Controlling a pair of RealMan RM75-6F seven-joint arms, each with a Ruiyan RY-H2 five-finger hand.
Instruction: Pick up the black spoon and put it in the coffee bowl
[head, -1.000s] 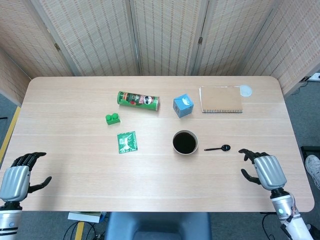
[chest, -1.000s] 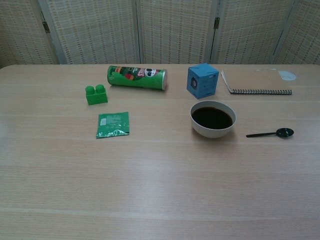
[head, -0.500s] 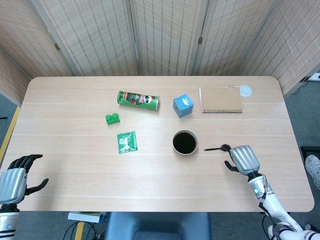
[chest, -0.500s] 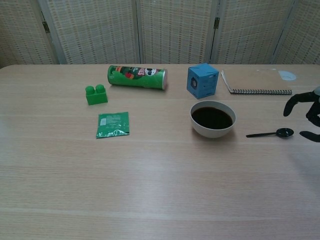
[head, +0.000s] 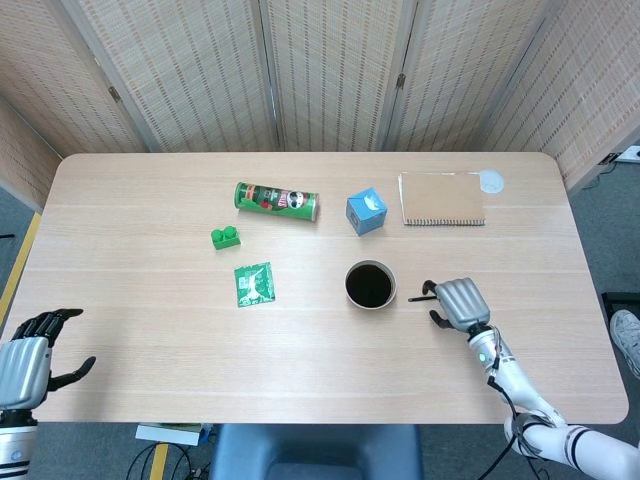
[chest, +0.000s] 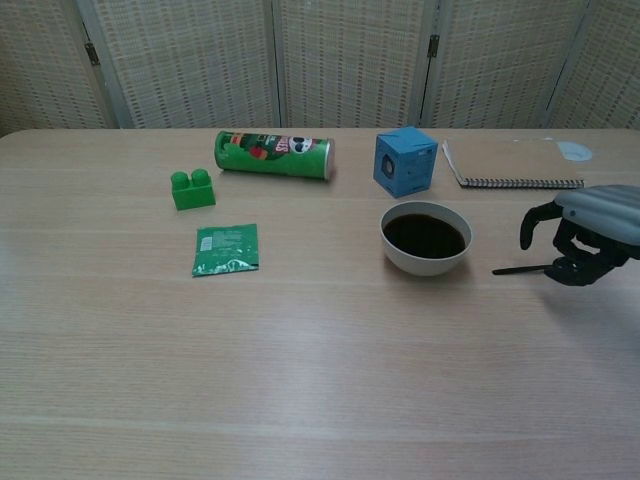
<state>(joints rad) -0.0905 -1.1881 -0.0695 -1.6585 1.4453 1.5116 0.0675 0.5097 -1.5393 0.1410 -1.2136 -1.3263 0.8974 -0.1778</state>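
The black spoon (head: 419, 297) lies on the table just right of the white bowl of coffee (head: 372, 307). Only its thin handle (chest: 515, 269) shows, pointing toward the bowl (chest: 425, 263). My right hand (head: 458, 302) is over the spoon's bowl end and hides it. In the chest view its fingers (chest: 527, 227) curve down around that end, and the hand (chest: 585, 235) sits low over the table. I see no firm grip, and the handle still lies flat. My left hand (head: 25, 355) hangs at the near left table edge, fingers apart and empty.
A green chip can (head: 277, 201) lies on its side at the back. Near it are a green block (head: 226, 236), a green sachet (head: 255, 284), a blue box (head: 367, 211), a spiral notebook (head: 442, 199) and a small white disc (head: 491, 181).
My right hand has moved left from the near right edge and now covers the spoon's bowl end. The spoon has not shifted. My left hand barely moved.
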